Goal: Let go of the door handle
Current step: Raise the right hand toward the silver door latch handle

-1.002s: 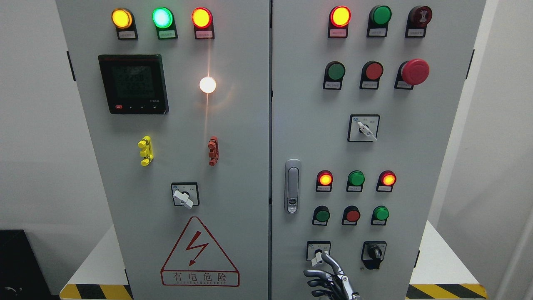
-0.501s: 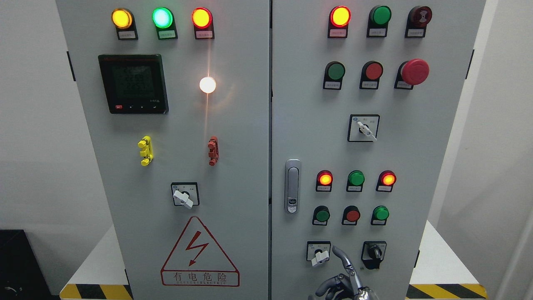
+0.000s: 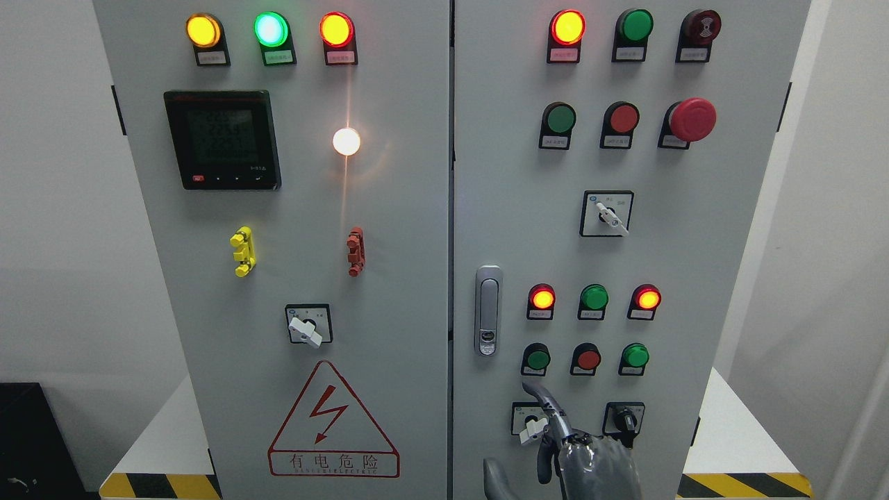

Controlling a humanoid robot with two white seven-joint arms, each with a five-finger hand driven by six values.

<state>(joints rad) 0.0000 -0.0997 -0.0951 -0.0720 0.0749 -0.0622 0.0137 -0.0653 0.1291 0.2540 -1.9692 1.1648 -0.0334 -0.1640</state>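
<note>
Moved since earlier: right hand (image 3: 580, 451) has risen along the lower right door; more of its palm shows, and its index finger (image 3: 549, 406) now reaches above the white rotary switch (image 3: 532, 423), where a second ago its fingers already showed beside the switch.
Hand state: one finger stretched upward, the others loosely bent beneath the palm, gripping nothing.
Left hand: out of sight.
Door handle: silver door handle (image 3: 488, 310) sits flush in its recess at the left edge of the right door (image 3: 694, 243), above and left of the hand, well clear of every finger.
Why so placed: with the handle lying flat and untouched, its release looks still to come; the hand seems to be in transit in front of the panel rather than working a control.
Container: grey cabinet (image 3: 389, 208) has both doors closed, the seam between them narrow and even.
Contents: hidden behind the closed doors; only the lamps, buttons, switches and meter (image 3: 222, 139) on the door faces show.
</note>
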